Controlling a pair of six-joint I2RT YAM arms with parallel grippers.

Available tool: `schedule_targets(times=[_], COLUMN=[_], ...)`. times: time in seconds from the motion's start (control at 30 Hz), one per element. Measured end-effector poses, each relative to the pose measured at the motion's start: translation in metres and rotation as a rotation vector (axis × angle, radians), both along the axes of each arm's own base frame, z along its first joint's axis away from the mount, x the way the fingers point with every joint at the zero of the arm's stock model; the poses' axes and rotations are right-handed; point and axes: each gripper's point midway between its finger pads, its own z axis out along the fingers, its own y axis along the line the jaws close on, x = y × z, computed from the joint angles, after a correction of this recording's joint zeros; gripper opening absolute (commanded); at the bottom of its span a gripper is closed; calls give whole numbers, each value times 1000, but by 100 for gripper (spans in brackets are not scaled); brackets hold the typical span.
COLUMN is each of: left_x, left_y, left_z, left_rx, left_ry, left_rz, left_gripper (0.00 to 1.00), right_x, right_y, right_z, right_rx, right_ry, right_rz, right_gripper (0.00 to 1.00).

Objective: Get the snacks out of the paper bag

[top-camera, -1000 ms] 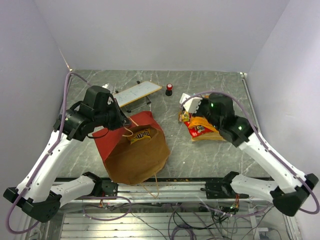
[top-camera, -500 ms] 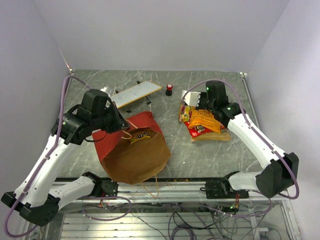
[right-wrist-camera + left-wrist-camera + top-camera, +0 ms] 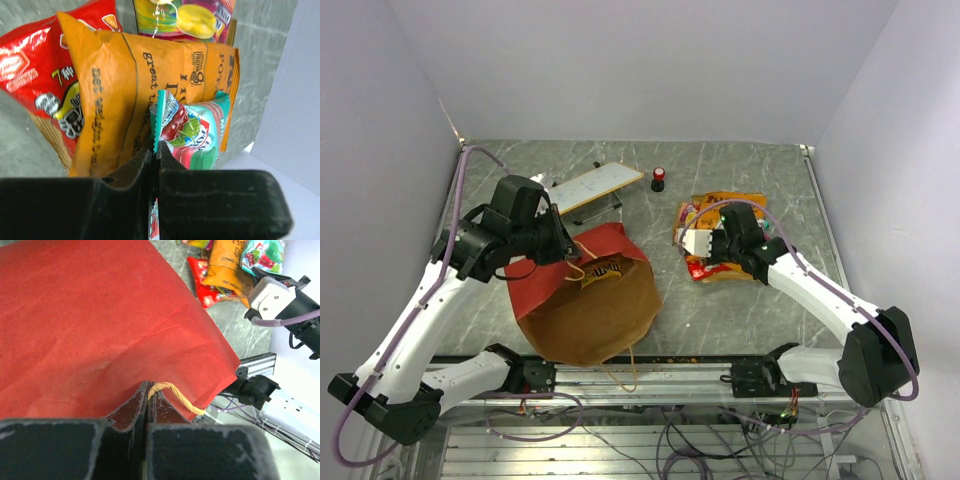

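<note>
Teal packet: base hidden behind right end effector, apparently pinched.

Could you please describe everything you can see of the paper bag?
The paper bag is red outside and brown kraft inside, creased, standing open on the table. The left hand, shut, pinches one twisted tan handle; the other handle trails forward. A yellow packet lies in its mouth.

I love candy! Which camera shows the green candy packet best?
The right wrist view: the green candy packet fills the middle, close up. The left wrist view shows it small at its top edge. The top view doesn't show it clearly.
</note>
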Motion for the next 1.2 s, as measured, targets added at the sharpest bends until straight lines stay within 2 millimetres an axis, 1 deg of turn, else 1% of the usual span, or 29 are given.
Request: schedule_targets(times=[0.13, 0.23, 0.3, 0.33, 0.4, 0.43, 0.53, 0.63, 0.67, 0.7, 0.77, 0.83, 0.9, 0.97, 1.0, 1.03, 1.1, 1.13, 1.2], left_x=[-2, -3, -3, -3, -3, -2, -3, -5, -5, -6, -8, -9, -11, -13, -14, -15, -17, -17, -17], left_y=[-4, -8, -10, -11, -12, -12, -12, -12, -12, -11, -11, -11, -12, -13, -13, -13, -14, -14, -15], left_z=[1, 2, 3, 4, 5, 6, 6, 8, 8, 9, 11, 13, 15, 14, 13, 11, 8, 6, 1], left_rx=[-18, -35, -48, -53, -60, -64, -77, -86, -88, -90, -96, -104, -111, -116, -118, -121, -124, -124, -121], left_ry=[13, 21, 22, 22, 22, 20, 17, 12, 10, 7, 3, -1, -2, 0, 2, 7, 13, 15, 20], left_rz=[-16, -22, -24, -25, -25, -24, -17, -16, -16, -16, -18, -23, -29, -35, -38, -44, -50, -52, -52], left_gripper=[7, 7, 7, 7, 7, 7, 7, 7, 7, 7, 7, 7, 7, 7, 7, 7, 7, 7, 7], right_x=[-8, -13, -15, -17, -22, -25, -35, -51, -60, -74, -98, -134, -165, -199, -215, -236, -269, -284, -307], right_y=[19, 25, 24, 24, 23, 23, 29, 49, 61, 77, 103, 140, 166, 196, 208, 224, 248, 260, 280], right_z=[6, 5, 8, 11, 21, 29, 57, 87, 96, 106, 116, 126, 132, 142, 145, 148, 146, 141, 119], right_rx=[82, 115, 140, 152, 191, 218, 302, 421, 467, 526, 606, 700, 760, 830, 853, 878, 890, 882, 830], right_ry=[1, 25, 31, 28, 14, 8, -3, -10, -3, 19, 65, 147, 217, 277, 300, 323, 356, 362, 360], right_rz=[13, -2, -30, -40, -61, -71, -74, -40, -12, 27, 95, 193, 267, 343, 379, 425, 495, 519, 537], right_gripper=[17, 33, 41, 46, 60, 62, 62, 62, 62, 62, 62, 63, 63, 65, 67, 68, 69, 70, 70])
